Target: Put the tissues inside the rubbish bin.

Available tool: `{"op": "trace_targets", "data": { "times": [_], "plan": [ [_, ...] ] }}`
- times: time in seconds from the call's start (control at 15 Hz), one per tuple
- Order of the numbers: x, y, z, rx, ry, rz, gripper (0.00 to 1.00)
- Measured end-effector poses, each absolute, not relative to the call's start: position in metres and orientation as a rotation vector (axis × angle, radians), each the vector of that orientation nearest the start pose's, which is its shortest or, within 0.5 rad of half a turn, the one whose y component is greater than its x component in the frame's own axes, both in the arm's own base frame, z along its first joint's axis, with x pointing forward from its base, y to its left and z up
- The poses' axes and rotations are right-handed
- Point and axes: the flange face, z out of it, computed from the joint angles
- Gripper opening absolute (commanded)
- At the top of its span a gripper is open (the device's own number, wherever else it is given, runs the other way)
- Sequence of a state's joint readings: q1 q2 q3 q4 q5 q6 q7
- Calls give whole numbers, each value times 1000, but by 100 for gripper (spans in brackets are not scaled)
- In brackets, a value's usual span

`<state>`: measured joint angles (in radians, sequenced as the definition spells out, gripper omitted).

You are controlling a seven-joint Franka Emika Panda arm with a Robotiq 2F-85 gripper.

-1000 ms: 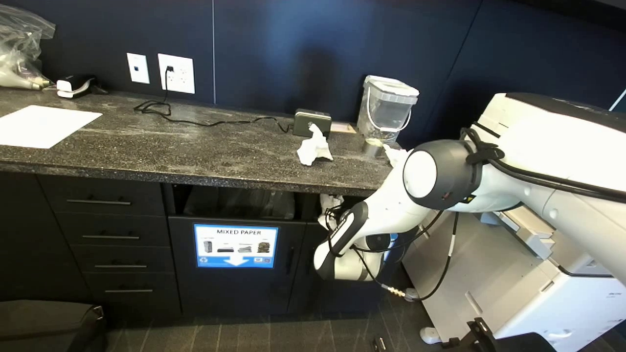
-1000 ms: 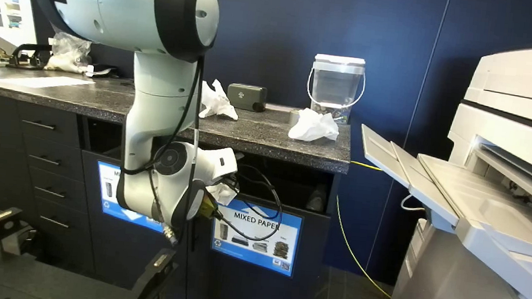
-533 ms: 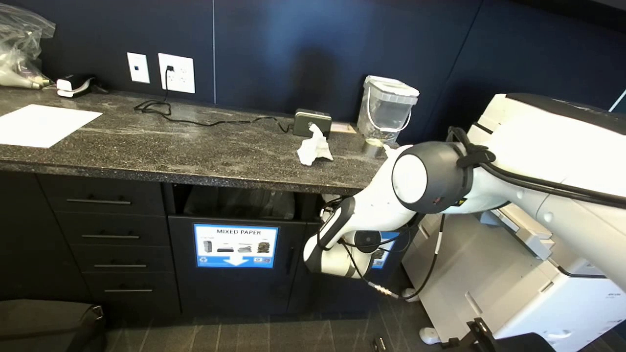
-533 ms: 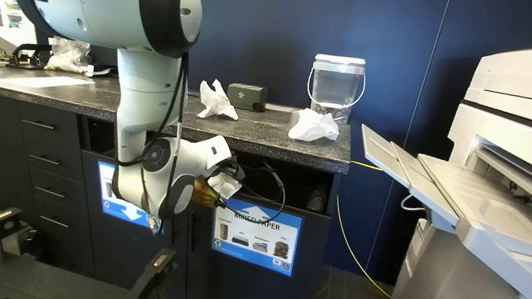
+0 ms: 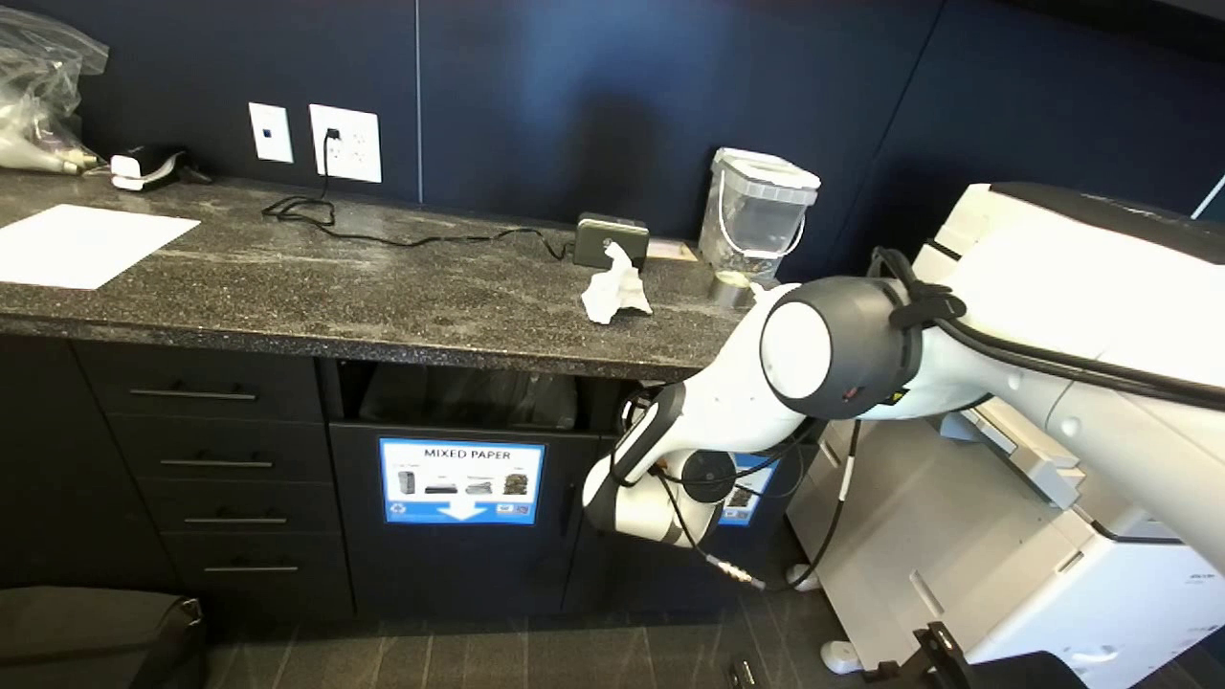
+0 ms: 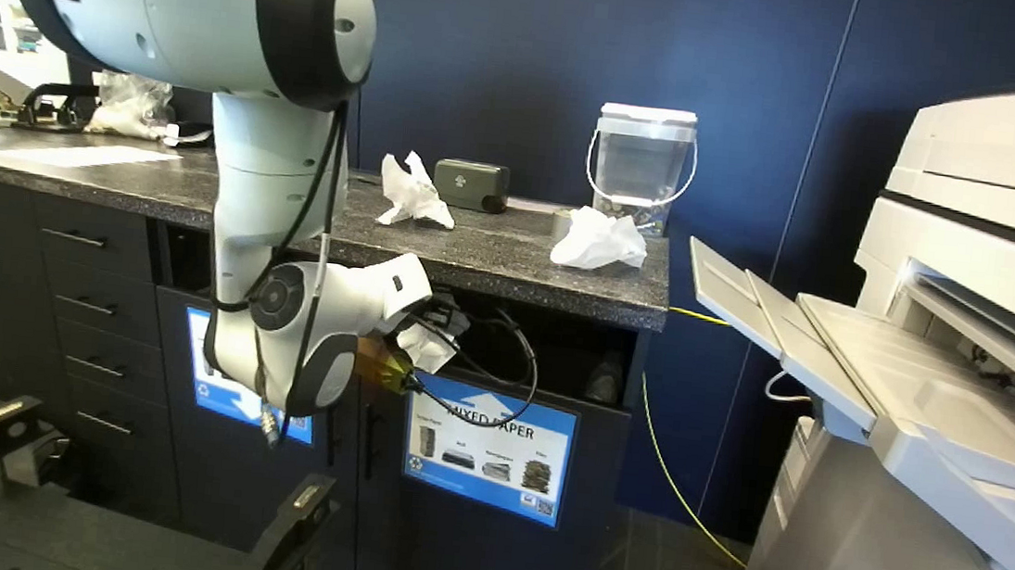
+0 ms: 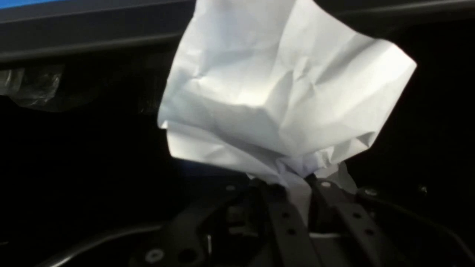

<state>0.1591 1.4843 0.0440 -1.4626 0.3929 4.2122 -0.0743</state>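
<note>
Exterior views both set the counter (image 6: 496, 234) over the bin cupboard (image 6: 482, 553), so the arm (image 6: 251, 144) bends low, presumably to post the held tissue (image 6: 423, 350) inside; it is at the cupboard's mouth, how far in I cannot tell; wrist view shows it white, creased, fanned wide, likely because the pincer (image 7: 297, 184) nips only its gathered end.

A crumpled white tissue (image 7: 274, 85) is pinched between the fingers (image 7: 280, 207) of the claw (image 7: 297, 183). It fans out wide beyond the fingertips, creased and folded, and a narrow tail of it runs back between them. Farther ahead of the claw, a grey ledge (image 7: 89, 27) passes behind the tissue, with a blue strip (image 7: 18, 3) beyond it. Ahead and left of the claw, as seen here, shiny clear plastic (image 7: 37, 83) shows dimly.
</note>
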Motion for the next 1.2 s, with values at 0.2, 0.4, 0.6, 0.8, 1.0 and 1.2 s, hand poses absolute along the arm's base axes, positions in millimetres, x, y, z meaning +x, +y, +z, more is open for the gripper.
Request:
{"op": "trace_targets", "data": {
  "times": [0.2,0.4,0.6,0.8,1.0,1.2],
  "plan": [
    [592,62,-36,-2612,331,-1856,7],
    [591,62,-37,-2616,354,-1851,22],
    [592,61,-46,-2672,364,-1771,49],
    [596,62,-67,-2780,332,-1556,73],
    [604,61,-67,-2803,309,-1497,93],
    [613,57,-68,-2818,301,-1470,100]
  ]
}}
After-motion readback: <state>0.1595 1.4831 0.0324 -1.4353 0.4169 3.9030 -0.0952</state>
